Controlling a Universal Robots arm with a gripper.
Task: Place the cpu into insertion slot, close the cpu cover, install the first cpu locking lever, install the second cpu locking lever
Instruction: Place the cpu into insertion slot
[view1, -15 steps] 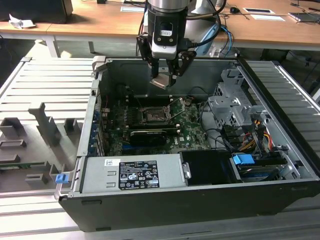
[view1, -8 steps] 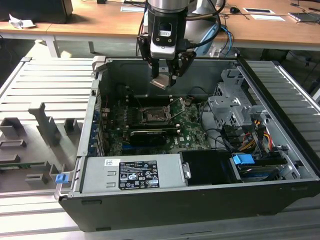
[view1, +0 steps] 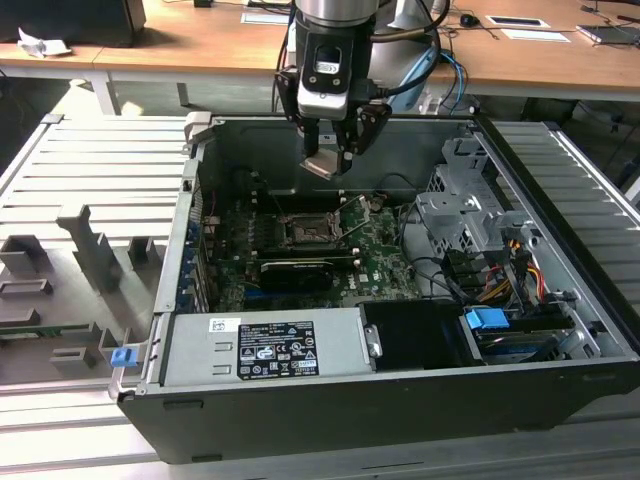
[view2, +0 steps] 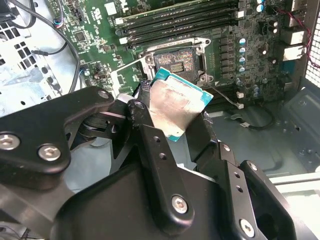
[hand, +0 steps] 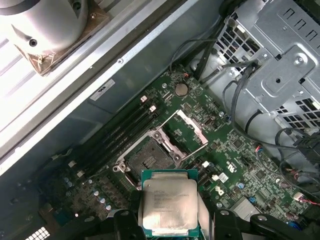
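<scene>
Two black fingers (view2: 150, 145) of the arm's gripper (view1: 329, 163) are set wide and pinch the small flat square silvery-beige cpu (view1: 321, 166) by opposite edges. No gap shows between fingers and chip. In the second wrist view the cpu (view2: 175, 105) sits tilted with its metal face showing and a teal border round it. In the first wrist view the cpu (hand: 169, 205) lies face-on between the fingertips.

The chip is in the air over the open dark-grey metal computer case (view1: 400, 155), clear of the green circuit board (view1: 385, 255).

The small square black insertion slot (view1: 303, 232) is below the chip and well apart from it. Its contact field is exposed (seen in both wrist views: insertion slot (view2: 177, 60), insertion slot (hand: 144, 156)).

The thin grey metal cpu cover (hand: 194, 128), a frame with a cut-out centre, is flipped open and stands off one side of the slot. Long black memory sticks (hand: 120, 132) run along an adjacent side.

The case rests on a grey ribbed metal surface (view1: 90, 170). In the exterior view the gripper hangs near the case's far wall, above the slot.
</scene>
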